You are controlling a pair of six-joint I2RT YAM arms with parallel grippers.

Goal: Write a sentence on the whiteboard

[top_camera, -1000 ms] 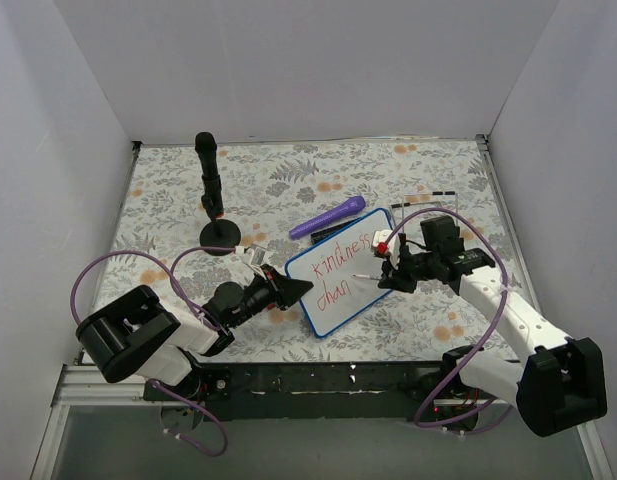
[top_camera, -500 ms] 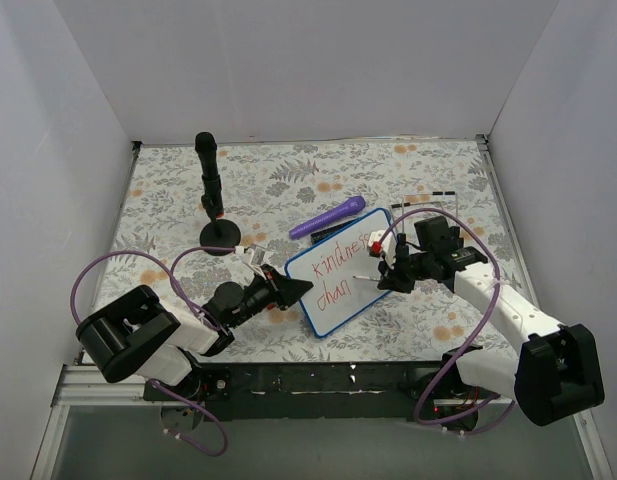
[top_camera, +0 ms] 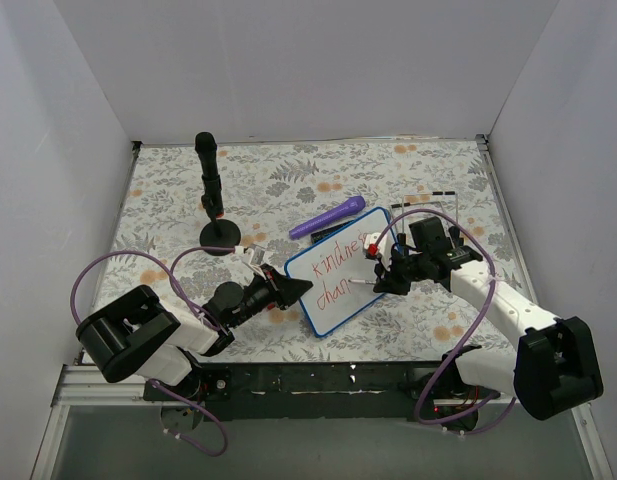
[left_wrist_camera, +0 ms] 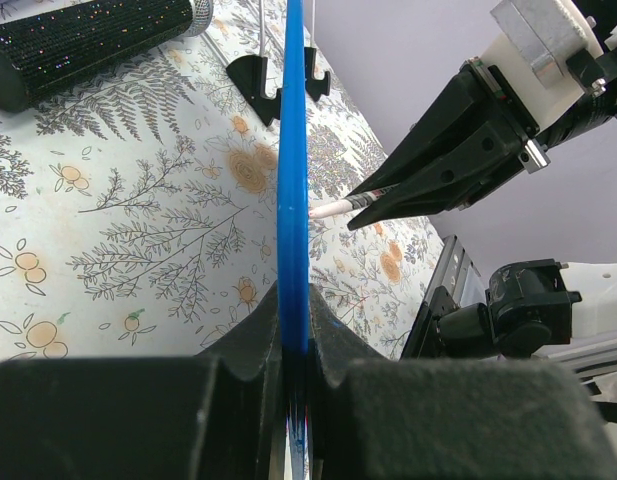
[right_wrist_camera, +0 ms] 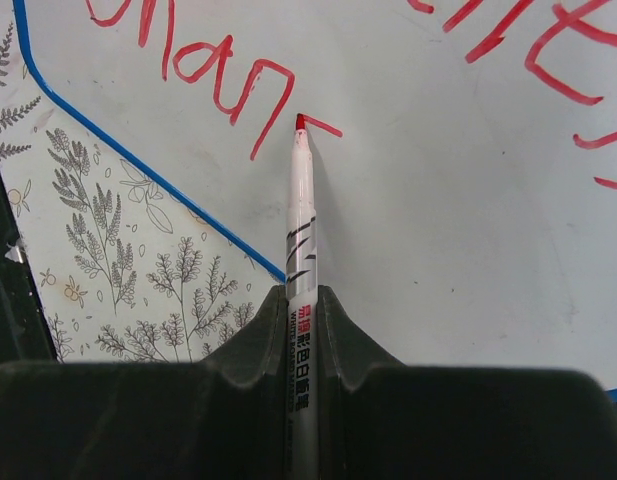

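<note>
A red marker [right_wrist_camera: 302,210] is clamped in the right gripper [right_wrist_camera: 303,296], its tip pressed to the whiteboard [right_wrist_camera: 468,260], whose edge is pinched in the left gripper [left_wrist_camera: 294,300]. Of the sentence [right_wrist_camera: 213,75], "kindness" is written and "chan" is followed by a letter just begun. The remainder is judged unwritten.

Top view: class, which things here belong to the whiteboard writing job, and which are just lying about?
In use: whiteboard, edge clamped by left gripper; red sentence, unfinished; red marker in right gripper.
Lying about: purple microphone; black microphone; wire stand.
</note>
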